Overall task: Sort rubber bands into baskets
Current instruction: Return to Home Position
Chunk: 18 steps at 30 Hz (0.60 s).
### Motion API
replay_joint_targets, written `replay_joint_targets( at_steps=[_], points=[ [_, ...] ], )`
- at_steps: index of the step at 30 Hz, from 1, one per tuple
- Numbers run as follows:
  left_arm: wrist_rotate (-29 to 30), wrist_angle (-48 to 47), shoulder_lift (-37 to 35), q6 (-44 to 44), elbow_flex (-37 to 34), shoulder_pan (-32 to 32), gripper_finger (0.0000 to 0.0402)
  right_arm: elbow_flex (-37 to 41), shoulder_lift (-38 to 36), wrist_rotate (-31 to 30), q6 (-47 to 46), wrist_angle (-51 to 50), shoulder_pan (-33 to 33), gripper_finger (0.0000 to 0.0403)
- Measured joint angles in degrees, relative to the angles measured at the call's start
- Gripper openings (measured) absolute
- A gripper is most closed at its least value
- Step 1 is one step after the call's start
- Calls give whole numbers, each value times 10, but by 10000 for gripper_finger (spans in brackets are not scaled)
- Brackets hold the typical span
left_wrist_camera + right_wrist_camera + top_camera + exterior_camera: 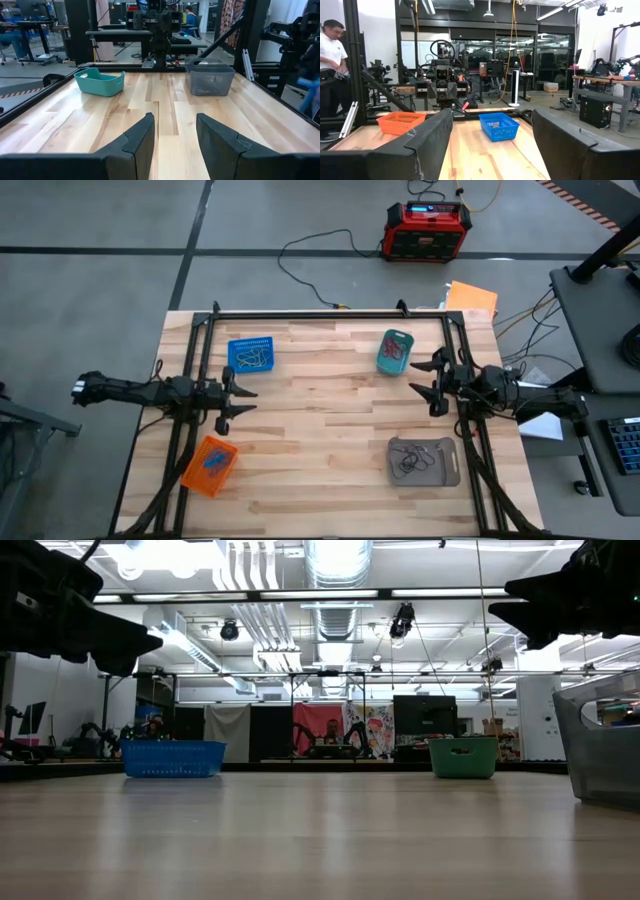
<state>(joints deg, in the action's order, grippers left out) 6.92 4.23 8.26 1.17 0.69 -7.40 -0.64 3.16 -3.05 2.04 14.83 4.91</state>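
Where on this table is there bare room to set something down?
The wide middle of the table, between left gripper and right gripper, is bare. So are the strips between blue basket and teal basket, and between orange basket and grey basket. Crowded only along both sides.
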Motion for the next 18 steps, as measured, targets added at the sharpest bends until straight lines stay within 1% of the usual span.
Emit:
replay_joint_targets(
  at_steps=[5,18],
  points=[
    [0,0,5,0,0,0,130,0,0,0,0,0,0,261],
    [0,0,17,0,0,0,130,0,0,0,0,0,0,271]
  ],
)
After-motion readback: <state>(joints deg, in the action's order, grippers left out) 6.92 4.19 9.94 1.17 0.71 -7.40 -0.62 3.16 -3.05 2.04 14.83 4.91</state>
